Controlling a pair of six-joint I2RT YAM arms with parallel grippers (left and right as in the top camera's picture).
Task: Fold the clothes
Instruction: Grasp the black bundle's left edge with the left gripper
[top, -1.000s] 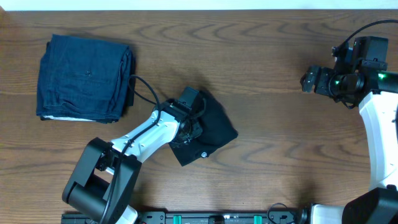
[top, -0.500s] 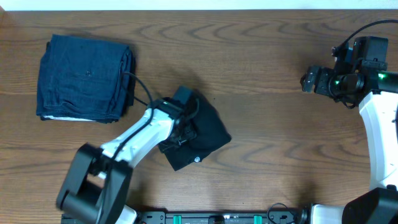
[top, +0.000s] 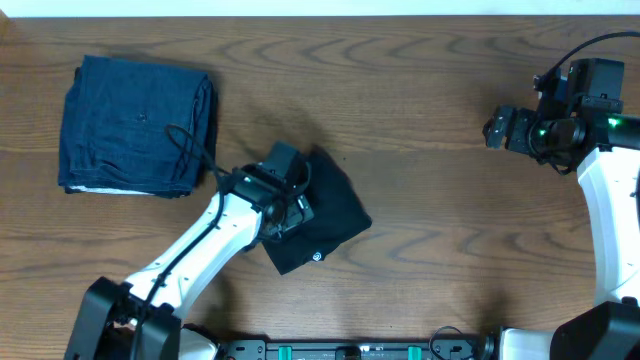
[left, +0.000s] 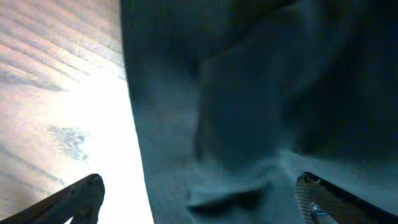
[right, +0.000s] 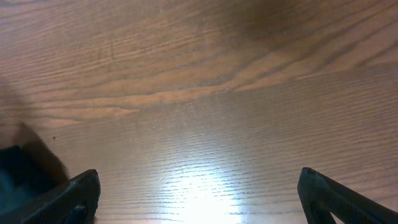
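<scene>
On the wooden tabletop (top: 430, 250), a folded dark blue garment (top: 135, 125) is kept by the far left corner, likely set aside. The black T-shirt (top: 340, 215) is laid as a small bundle near the middle, closer to the front edge, and looks mostly folded. The left gripper (left: 199, 205) is held open right over it, so nothing is gripped. The right gripper (right: 199, 205) is held open over bare wood by the right edge, likely out of the way.
</scene>
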